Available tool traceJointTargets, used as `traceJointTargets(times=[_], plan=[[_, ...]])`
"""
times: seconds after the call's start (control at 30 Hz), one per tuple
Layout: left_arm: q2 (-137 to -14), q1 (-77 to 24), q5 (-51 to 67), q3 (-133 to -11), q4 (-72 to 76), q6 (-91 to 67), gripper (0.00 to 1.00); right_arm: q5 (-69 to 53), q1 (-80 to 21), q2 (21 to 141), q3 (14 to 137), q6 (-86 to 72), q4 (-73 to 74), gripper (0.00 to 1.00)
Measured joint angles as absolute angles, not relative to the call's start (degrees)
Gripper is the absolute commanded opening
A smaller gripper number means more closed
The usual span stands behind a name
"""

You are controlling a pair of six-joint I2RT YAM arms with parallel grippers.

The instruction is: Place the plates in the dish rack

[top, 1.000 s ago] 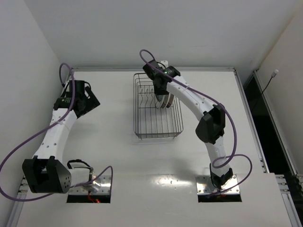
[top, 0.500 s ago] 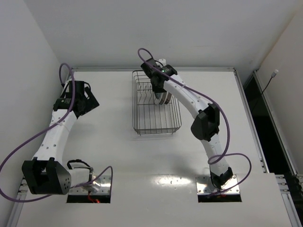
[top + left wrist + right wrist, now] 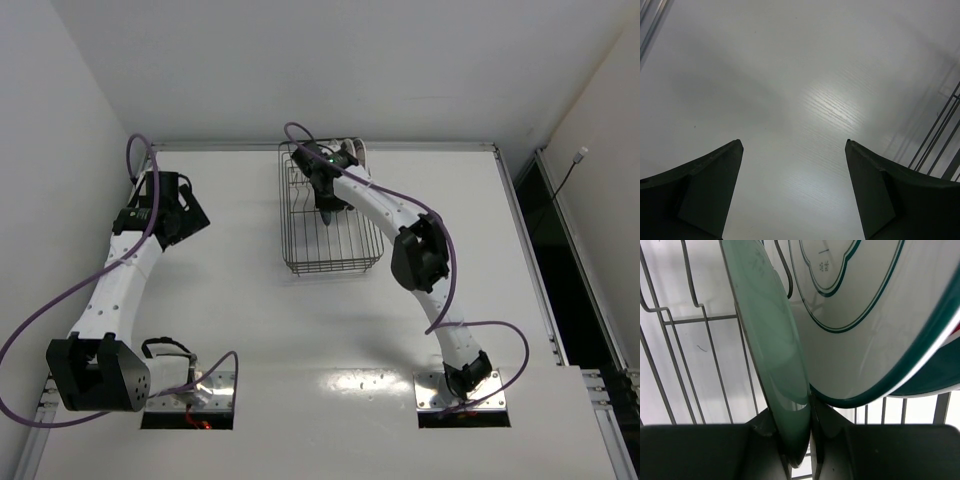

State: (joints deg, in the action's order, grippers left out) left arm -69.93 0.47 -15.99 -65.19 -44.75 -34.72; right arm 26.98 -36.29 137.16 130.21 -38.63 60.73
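The dark wire dish rack stands at the middle back of the table. My right gripper reaches into its far half. In the right wrist view it is shut on the lower rim of a pale greenish-white plate, held upright on edge among the rack wires. A white plate with teal rim rings leans against it on the right. Another teal-and-red rim shows behind. White plate edges show at the rack's far end. My left gripper is open and empty over bare table.
The white back wall runs just behind the rack. A side wall stands close to the left arm. Rack wires show at the right edge of the left wrist view. The table's right edge drops to a dark gap.
My right gripper has moved down into the rack with the pale plate in it. The rack has slid a little toward the back wall. The left arm has not moved.
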Motion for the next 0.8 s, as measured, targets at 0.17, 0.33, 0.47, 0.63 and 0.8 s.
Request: traceJointTargets(times=[0.17, 0.33, 0.47, 0.63, 0.8], plan=[[-69.93, 0.47, -15.94, -65.06, -45.01, -34.52, 0.81, 27.35, -36.23, 137.25, 131.48, -38.61, 60.97, 0.1], [-69.93, 0.47, -15.92, -65.06, -45.54, -34.41, 0.81, 30.13, -36.14, 137.12, 133.73, -38.54, 60.2, 0.07], [-69.93, 0.47, -15.92, -65.04, -45.95, -34.22, 0.81, 32.86, -36.29, 136.62, 133.78, -37.65, 58.5, 0.06], [-69.93, 0.47, -15.88, -65.04, -46.37, -33.89, 0.81, 36.1, -36.23, 136.55, 135.55, -35.92, 55.94, 0.06], [-69.93, 0.47, -15.84, -64.71, -46.7, -33.82, 0.81, 37.54, -36.12, 136.59, 136.55, -34.57, 53.82, 0.06]])
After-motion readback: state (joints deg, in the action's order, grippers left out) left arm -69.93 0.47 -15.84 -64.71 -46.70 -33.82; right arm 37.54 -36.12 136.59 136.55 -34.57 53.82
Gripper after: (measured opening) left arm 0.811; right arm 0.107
